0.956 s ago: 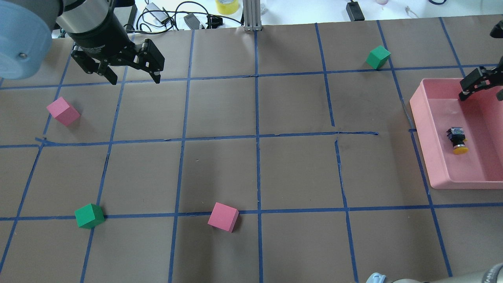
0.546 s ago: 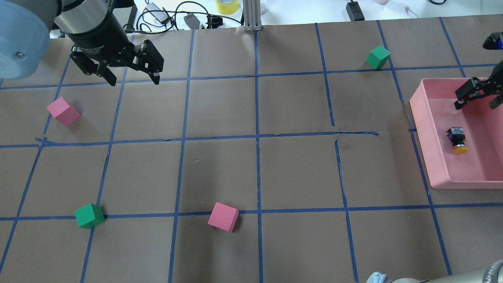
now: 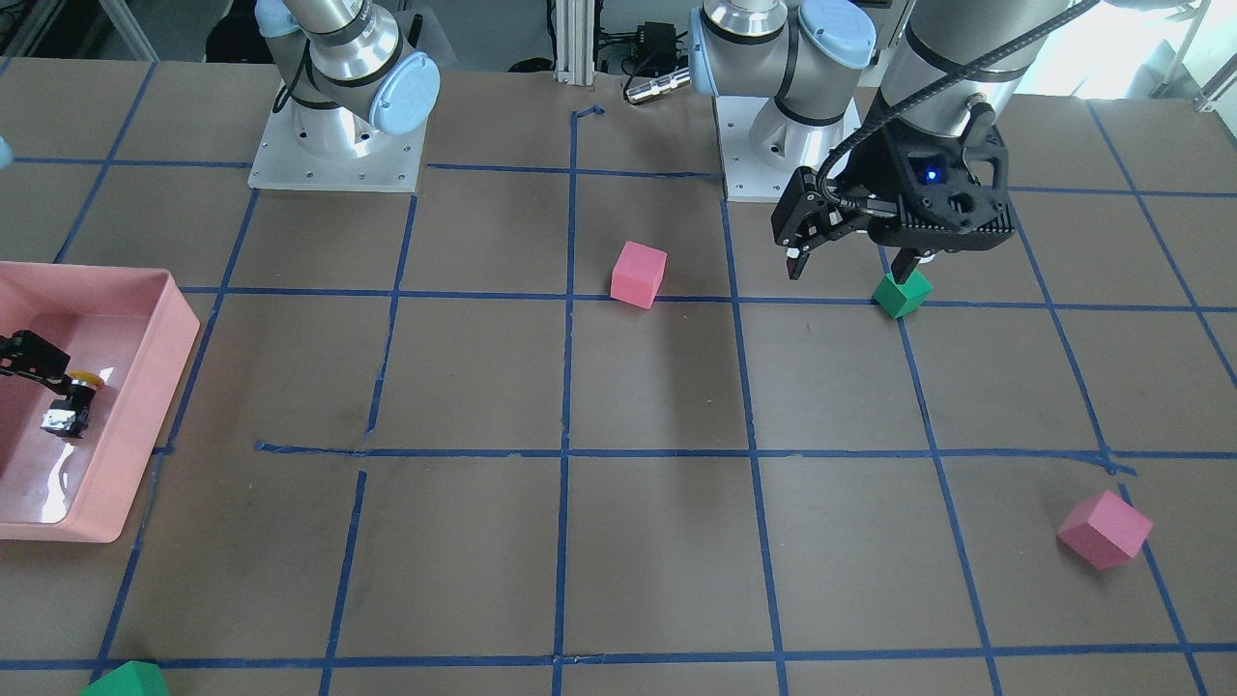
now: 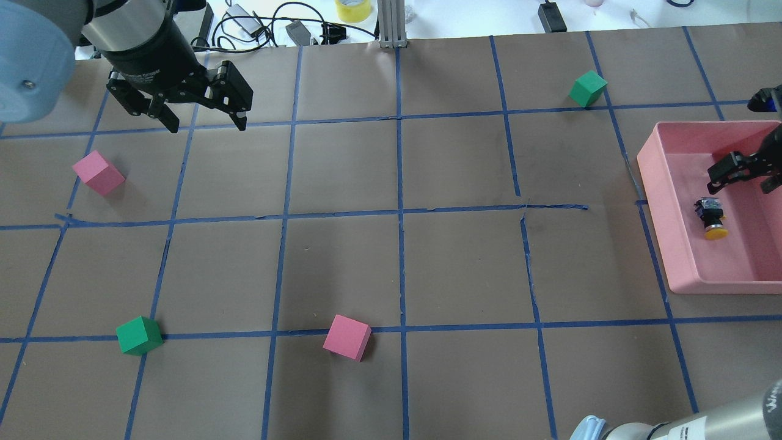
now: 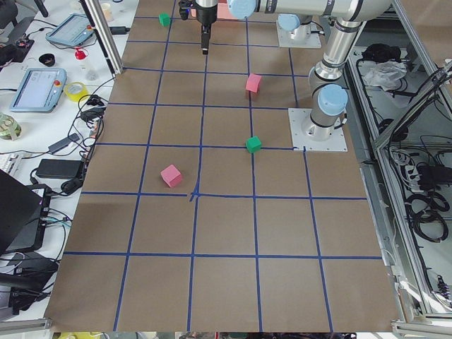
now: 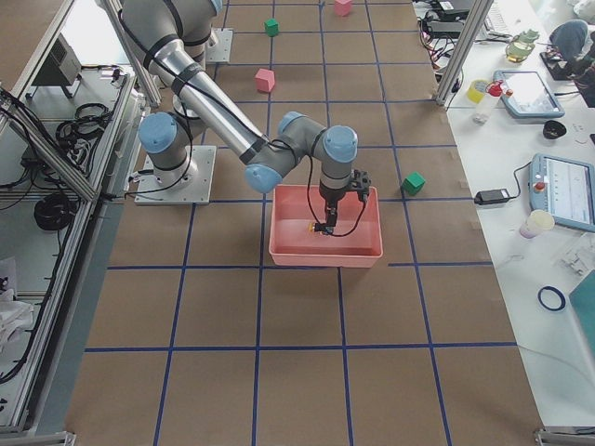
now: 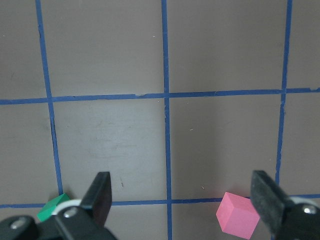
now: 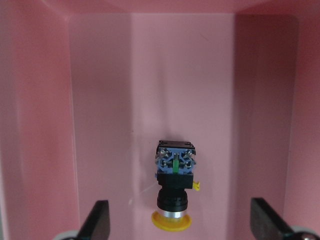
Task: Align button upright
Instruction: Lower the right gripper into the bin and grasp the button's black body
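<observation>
The button (image 4: pixel 710 217) lies on its side on the floor of the pink tray (image 4: pixel 654 201), its yellow cap toward the robot and its silvery base toward the far side. It also shows in the right wrist view (image 8: pixel 175 190) and the front view (image 3: pixel 70 406). My right gripper (image 4: pixel 742 177) is open and empty, hanging over the tray just beyond the button. In the right wrist view the button lies between its fingers (image 8: pixel 100 220). My left gripper (image 4: pixel 208 125) is open and empty above the table's far left.
Pink cubes (image 4: pixel 98 173) (image 4: pixel 347 337) and green cubes (image 4: pixel 139 335) (image 4: pixel 588 88) lie scattered on the brown taped table. The left gripper (image 3: pixel 848 273) hangs high above bare table. The tray walls (image 8: pixel 40 125) flank the right gripper.
My right gripper has moved over the tray toward the button, now close above it. The left gripper has barely shifted. The button has not moved.
</observation>
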